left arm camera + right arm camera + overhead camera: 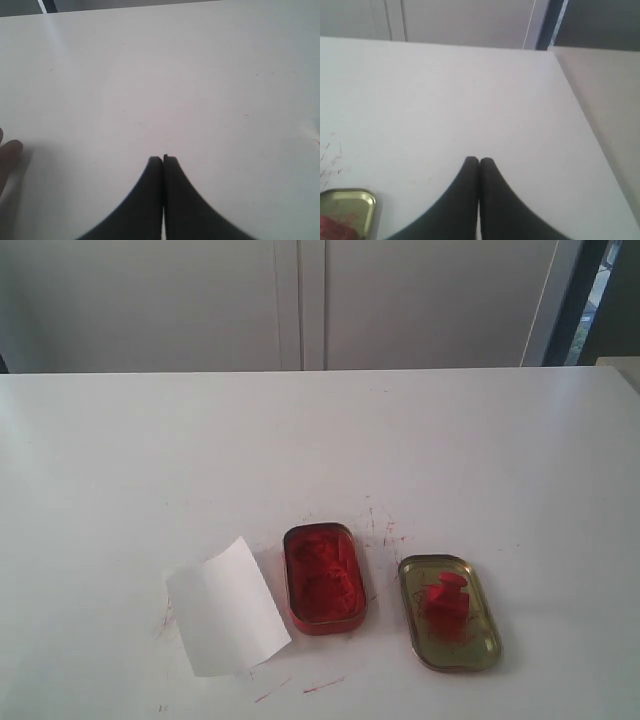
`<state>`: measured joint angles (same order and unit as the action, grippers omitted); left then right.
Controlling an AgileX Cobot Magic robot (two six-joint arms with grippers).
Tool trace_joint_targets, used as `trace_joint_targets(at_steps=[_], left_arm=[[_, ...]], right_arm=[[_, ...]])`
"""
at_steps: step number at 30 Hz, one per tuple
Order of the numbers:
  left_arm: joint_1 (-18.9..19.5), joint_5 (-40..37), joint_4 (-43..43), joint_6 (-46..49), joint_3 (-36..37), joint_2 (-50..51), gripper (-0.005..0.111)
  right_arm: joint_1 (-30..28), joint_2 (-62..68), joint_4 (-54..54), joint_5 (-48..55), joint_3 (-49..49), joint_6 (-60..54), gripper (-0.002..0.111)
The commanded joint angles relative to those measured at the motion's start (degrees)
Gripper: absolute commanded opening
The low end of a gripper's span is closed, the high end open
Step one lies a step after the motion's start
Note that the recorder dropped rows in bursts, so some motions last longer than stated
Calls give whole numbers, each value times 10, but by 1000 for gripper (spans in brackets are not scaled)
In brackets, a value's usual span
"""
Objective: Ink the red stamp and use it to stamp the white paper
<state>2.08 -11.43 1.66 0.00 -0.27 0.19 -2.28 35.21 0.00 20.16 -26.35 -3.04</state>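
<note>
Small, light, hard and likely ink-slick, the red stamp (pixel 446 597) lies in the gold lid (pixel 481 632) near the desk's front edge, best pinched by its stem; left claw (pixel 163 159) and right claw (pixel 479 160) are closed, empty.

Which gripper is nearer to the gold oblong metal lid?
Right, most likely. The right gripper has the gold oblong metal lid close beside it in its wrist view; the left gripper has no lid in its view.

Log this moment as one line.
phase: not started; left gripper: shut, empty; right gripper: shut, empty; red stamp: in gold lid; white paper: no mark visible
</note>
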Motion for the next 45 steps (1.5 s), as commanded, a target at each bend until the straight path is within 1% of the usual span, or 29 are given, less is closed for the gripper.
trace_joint_targets(at_steps=[1, 6, 13, 15, 19, 23, 30, 36, 42, 45], left_arm=[[1, -1, 1, 0, 3, -2, 0], [1, -1, 1, 0, 3, -2, 0], [1, -1, 1, 0, 3, -2, 0], [1, -1, 1, 0, 3, -2, 0], [1, -1, 1, 0, 3, -2, 0], [1, -1, 1, 0, 3, -2, 0], [1, -1, 1, 0, 3, -2, 0], [1, -1, 1, 0, 3, -2, 0], [1, -1, 1, 0, 3, -2, 0], [1, -1, 1, 0, 3, -2, 0]], right_arm=[[-1, 64, 5, 53, -47, 6, 0], [-1, 162, 5, 126, -119, 6, 0], [1, 287, 31, 173, -190, 2, 0], [19, 327, 32, 187, -208, -28, 0], [49, 368, 34, 201, -224, -47, 0], [98, 421, 37, 214, -256, -59, 0], [132, 482, 45, 255, -296, -79, 0], [132, 537, 99, 307, -344, -163, 0], [135, 571, 173, 311, -359, -276, 0], [150, 576, 176, 311, -359, -297, 0]])
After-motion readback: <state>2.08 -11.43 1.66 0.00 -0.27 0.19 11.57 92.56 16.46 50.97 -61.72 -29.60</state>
